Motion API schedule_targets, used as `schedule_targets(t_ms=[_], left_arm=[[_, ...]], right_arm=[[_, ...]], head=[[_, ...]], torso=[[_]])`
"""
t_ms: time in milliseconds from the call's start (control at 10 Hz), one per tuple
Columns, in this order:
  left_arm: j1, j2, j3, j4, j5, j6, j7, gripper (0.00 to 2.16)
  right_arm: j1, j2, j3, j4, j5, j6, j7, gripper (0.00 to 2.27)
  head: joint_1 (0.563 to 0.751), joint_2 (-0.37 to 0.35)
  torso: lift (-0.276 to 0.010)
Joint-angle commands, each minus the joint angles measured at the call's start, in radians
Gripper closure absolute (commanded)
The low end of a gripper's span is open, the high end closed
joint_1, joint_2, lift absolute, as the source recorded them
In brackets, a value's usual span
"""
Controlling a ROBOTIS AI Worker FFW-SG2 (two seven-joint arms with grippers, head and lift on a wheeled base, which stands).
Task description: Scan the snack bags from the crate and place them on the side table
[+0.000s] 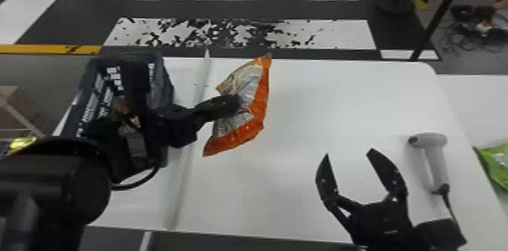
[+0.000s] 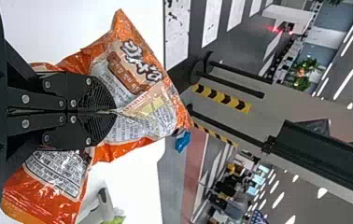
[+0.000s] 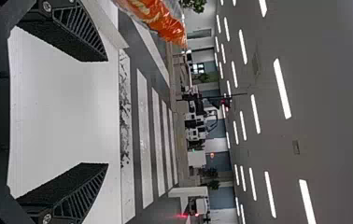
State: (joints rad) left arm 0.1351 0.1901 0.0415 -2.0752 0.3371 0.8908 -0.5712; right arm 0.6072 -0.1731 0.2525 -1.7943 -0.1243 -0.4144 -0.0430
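Over table (image 1: pixel 313 99), left hand (image 1: pixel 235 105) pinches bag (image 1: pixel 260 106); right (image 1: pixel 349 152) gapes

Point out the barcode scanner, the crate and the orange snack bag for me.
Barcode scanner (image 1: pixel 432 140): head view, on its head, above the handle.
Crate (image 1: pixel 164 80): head view, on its right-hand wall.
Orange snack bag (image 1: pixel 260 106): head view, on its orange border.

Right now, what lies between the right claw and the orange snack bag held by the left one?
In the head view, the stretch from the right claw to the orange snack bag is bare white table.
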Motion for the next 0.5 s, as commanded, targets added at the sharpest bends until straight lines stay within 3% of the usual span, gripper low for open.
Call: schedule_targets(t_ms=[0,300,400], left_arm=[[-0.014,-0.015,-0.121,0.090,-0.056,-0.081,0.030,2.14],[-0.035,-0.061,-0.265,0.247,-0.101,-0.216,0.059,2.14],[-0.042,-0.063,-0.313,0.284,-0.127,-0.266,0.080,2.02]], right_arm=[[0.003,-0.002,-0.006,-0.005,0.000,-0.004,-0.001,0.08],[0.008,-0.002,-0.013,-0.007,-0.008,-0.013,-0.005,0.08],[0.011,-0.002,-0.016,-0.007,-0.009,-0.019,-0.006,0.08]], head=[[0.695,0.001],[0.695,-0.122],[0.695,-0.142]], torso=[[-0.081],[-0.081],[-0.081]])
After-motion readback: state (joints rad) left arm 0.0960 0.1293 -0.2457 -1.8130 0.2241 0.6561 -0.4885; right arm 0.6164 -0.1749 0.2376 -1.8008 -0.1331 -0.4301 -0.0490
